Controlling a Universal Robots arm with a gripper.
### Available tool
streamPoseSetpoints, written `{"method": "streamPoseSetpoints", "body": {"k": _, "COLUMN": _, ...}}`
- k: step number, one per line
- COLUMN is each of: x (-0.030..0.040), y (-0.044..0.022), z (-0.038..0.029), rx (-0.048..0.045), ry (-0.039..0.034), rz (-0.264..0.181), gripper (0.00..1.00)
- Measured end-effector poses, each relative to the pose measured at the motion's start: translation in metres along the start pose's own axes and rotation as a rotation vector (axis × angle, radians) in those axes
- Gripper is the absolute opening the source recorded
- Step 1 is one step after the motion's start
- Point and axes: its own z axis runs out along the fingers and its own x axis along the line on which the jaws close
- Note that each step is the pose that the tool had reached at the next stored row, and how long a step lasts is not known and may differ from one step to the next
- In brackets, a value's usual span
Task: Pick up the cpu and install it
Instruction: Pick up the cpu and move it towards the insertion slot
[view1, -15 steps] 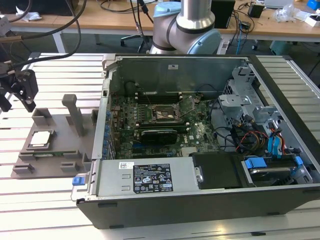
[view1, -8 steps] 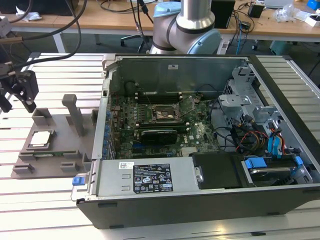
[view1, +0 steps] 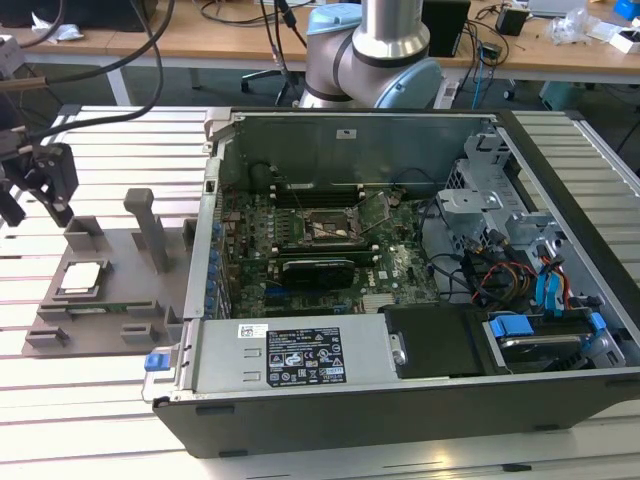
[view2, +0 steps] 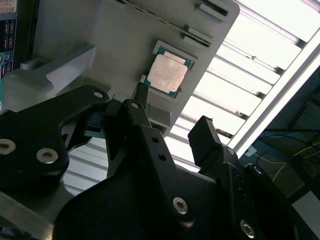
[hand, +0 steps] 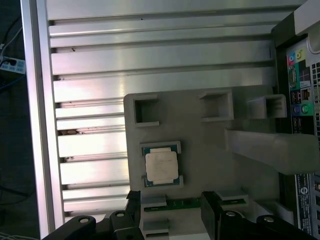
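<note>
cpu (hand: 161, 166) top dull metal; tray (hand: 200, 150) matt grey plastic.

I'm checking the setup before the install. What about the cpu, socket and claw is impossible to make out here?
1. cpu underside: hidden against the grey tray in both wrist views.
2. Motherboard socket contacts: too small to tell in the exterior view.
3. claw: open, its body cut off by the picture edge in the first wrist view.
</note>
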Motion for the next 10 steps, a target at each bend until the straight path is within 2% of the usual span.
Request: {"method": "streamPoseSetpoints", "body": {"k": 10, "x": 0.0001, "y": 0.0000, "z": 0.0044, "rx": 0.0000, "ry": 0.0000, "rz": 0.000, "gripper": 0.60}}
